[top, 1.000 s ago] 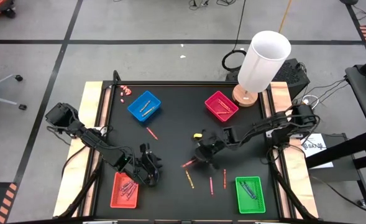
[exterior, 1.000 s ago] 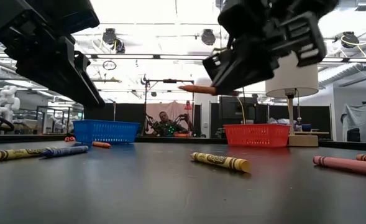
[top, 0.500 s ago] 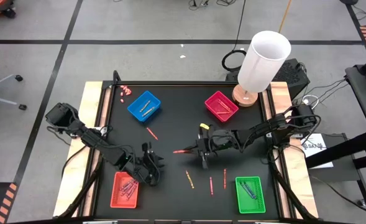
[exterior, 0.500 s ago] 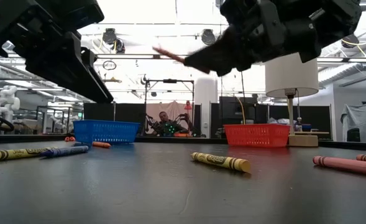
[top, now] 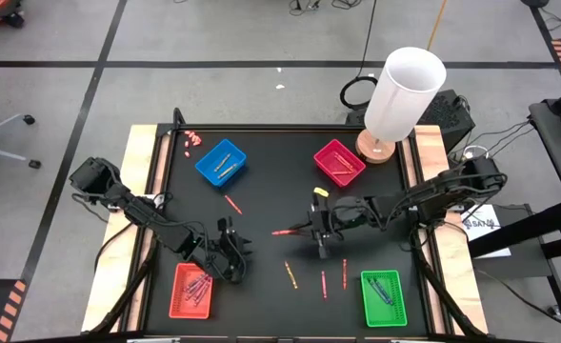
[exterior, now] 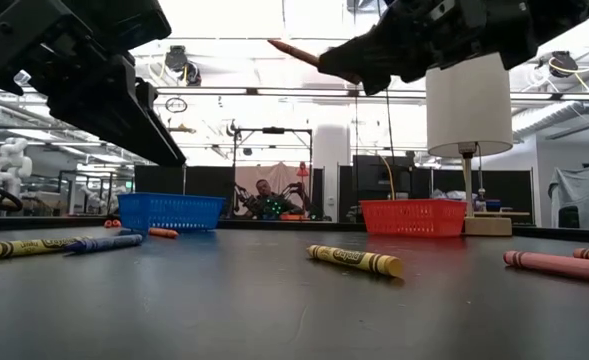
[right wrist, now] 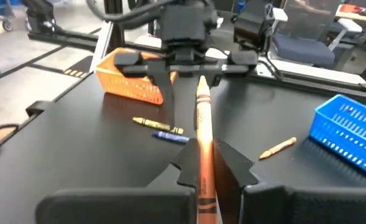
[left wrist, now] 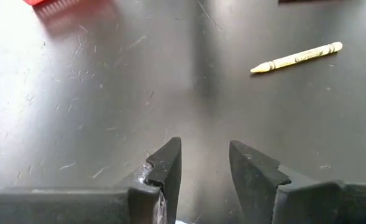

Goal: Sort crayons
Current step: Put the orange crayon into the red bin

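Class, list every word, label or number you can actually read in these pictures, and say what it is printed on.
None reads clearly.
Yellow crayon: dark oval label, print too small.
Orange crayon in the right gripper: wrapper marks blurred.
White paper beside the table: dark lettering too small.

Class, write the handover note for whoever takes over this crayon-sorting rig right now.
Right claw: above the table's middle, shut on an orange crayon, lifted clear.
Left claw: open, empty, beside the red tray.
Done: some crayons lie in the blue tray, pink tray, green tray and red tray.
Left: bin the held crayon; loose crayons remain on the table.
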Available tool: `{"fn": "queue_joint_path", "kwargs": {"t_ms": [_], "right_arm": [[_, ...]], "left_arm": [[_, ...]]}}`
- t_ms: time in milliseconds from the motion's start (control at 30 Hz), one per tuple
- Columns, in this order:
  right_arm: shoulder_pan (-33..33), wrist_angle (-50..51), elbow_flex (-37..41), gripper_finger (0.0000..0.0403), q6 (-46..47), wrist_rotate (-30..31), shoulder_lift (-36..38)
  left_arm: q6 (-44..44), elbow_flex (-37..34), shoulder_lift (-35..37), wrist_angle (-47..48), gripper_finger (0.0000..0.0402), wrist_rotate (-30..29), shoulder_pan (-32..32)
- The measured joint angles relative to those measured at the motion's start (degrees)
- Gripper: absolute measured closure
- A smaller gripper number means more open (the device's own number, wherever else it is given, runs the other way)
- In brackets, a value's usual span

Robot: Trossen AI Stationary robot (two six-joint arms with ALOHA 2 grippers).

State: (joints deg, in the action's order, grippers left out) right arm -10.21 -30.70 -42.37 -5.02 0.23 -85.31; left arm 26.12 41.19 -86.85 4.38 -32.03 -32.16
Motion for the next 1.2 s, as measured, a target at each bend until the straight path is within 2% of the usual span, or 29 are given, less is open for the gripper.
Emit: {"fn": "queue_joint_path", "kwargs": {"t_ms": [300,467,833,1200], "right_arm": [[0.0,-2.0,0.0,0.0388,-0.2,0.4,-0.1],[0.0,-2.4,0.0,0.0388,-1.8,4.5,-0.1],[0.0,-6.5,0.0,0.0388,-3.5,4.5,-0.1],[0.1,-5.9,0.0,0.0388,-16.9,4.2,-0.1]], "left_arm": [[0.1,0.0,0.0,0.0,0.0268,-0.1,0.0],[0.1,0.0,0.0,0.0,0.0268,-0.1,-0.1],[0.1,0.0,0.0,0.1,0.0268,0.0,-0.1],[-1.0,0.0,0.0,0.1,0.0268,0.1,-0.1]]}}
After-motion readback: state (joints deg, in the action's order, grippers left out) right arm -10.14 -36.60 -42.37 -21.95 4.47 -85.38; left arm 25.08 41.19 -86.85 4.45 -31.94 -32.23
